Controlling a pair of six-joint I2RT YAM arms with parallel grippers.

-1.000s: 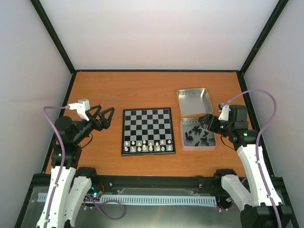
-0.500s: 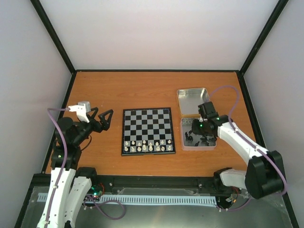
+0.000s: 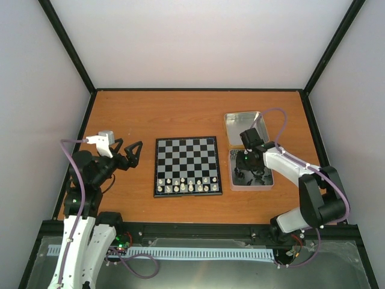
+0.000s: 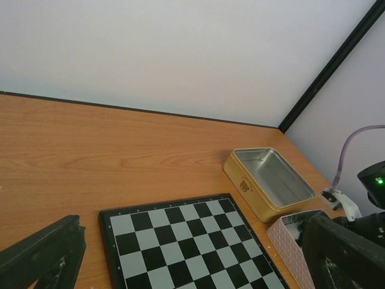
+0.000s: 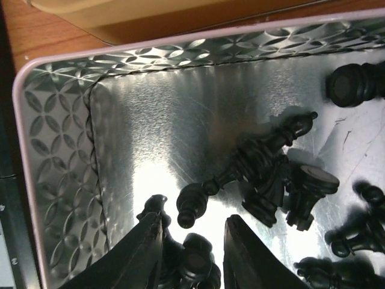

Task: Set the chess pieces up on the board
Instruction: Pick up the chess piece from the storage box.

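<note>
The black chess pieces [image 5: 264, 168] lie in the pink-rimmed tin [image 5: 60, 150] (a jumble, mostly on their sides) just right of the board [image 3: 186, 158], which sits mid-tabletop [image 3: 156, 114] with white pieces [image 3: 186, 185] along its near rows. The right fingers [image 5: 150, 247], narrowed, straddle one piece in the tin; whether they grip it I cannot tell. The left fingers [image 3: 137, 153] gape wide, holding nothing, left of the board

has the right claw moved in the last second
Yes. The right claw has swung left, from the right side of the near tin to its left side, nearer the board.
</note>
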